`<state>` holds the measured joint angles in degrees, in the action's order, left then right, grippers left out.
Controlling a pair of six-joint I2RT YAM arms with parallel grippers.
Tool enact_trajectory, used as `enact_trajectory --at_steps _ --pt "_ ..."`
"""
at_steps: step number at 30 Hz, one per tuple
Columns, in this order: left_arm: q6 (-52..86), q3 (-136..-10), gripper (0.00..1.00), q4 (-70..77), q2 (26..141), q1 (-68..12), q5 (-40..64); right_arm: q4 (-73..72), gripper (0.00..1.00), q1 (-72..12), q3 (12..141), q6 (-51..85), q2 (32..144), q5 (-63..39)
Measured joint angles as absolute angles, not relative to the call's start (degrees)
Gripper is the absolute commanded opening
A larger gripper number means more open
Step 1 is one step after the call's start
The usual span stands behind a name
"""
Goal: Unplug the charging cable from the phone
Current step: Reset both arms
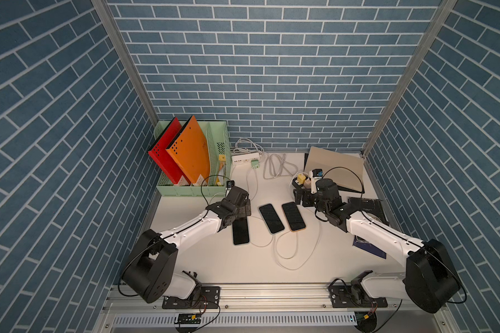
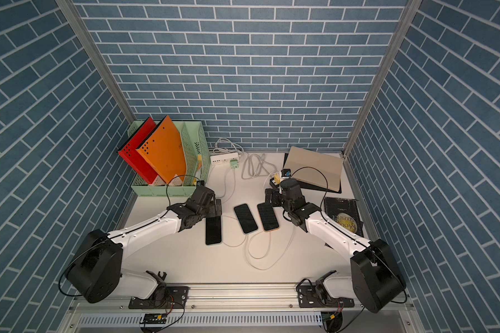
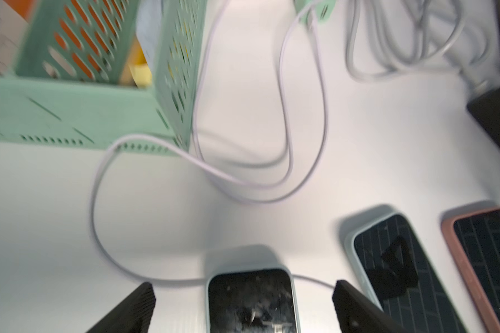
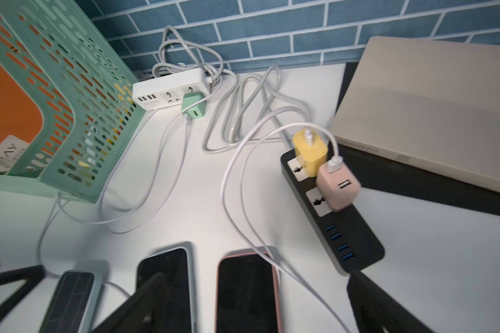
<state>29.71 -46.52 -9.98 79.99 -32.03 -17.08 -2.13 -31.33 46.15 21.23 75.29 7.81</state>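
Observation:
Three phones lie face up side by side on the white table in both top views: a left phone [image 1: 241, 233], a middle phone [image 1: 271, 218] and a pink-cased phone [image 1: 293, 216]. White charging cables [image 1: 296, 266] loop across the table near their front ends; the plugs themselves are too small to make out. My left gripper [image 1: 243, 212] hangs over the left phone's far end. In the left wrist view it [image 3: 244, 288] is open, its fingers either side of that phone [image 3: 251, 305], holding nothing. My right gripper [image 4: 256, 276] is open above the black power strip behind the phones.
A green file rack [image 1: 194, 190] with red and orange folders stands at the back left. Behind the phones are a white power strip [image 1: 244, 158] with a green charger and a black strip [image 4: 355, 236] with yellow and pink chargers. A beige notebook [image 1: 338, 170] and a black book [image 1: 370, 210] lie to the right.

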Motion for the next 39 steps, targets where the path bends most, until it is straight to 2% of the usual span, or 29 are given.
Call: enact_trajectory --at_steps 11,19,28,35,39 --pt "19.0 -28.82 1.0 18.31 69.28 -21.93 -25.54 -14.94 1.0 -19.07 33.98 8.27 71.53 11.79" --pt "12.51 -22.81 1.0 31.81 68.18 -16.91 -25.89 -31.7 1.0 -10.22 27.33 1.67 76.16 10.17" --pt "7.79 -16.08 1.0 46.81 68.82 -8.88 -22.83 -47.35 0.99 -7.66 22.76 -2.94 80.9 9.1" --pt "5.23 -7.88 1.0 61.3 73.93 -6.72 -21.63 -57.8 0.99 -6.68 16.23 -3.53 83.92 6.79" --pt "4.01 -3.64 1.0 75.79 80.4 -5.72 -20.88 -60.64 0.99 -6.59 16.03 -3.53 84.23 5.98"
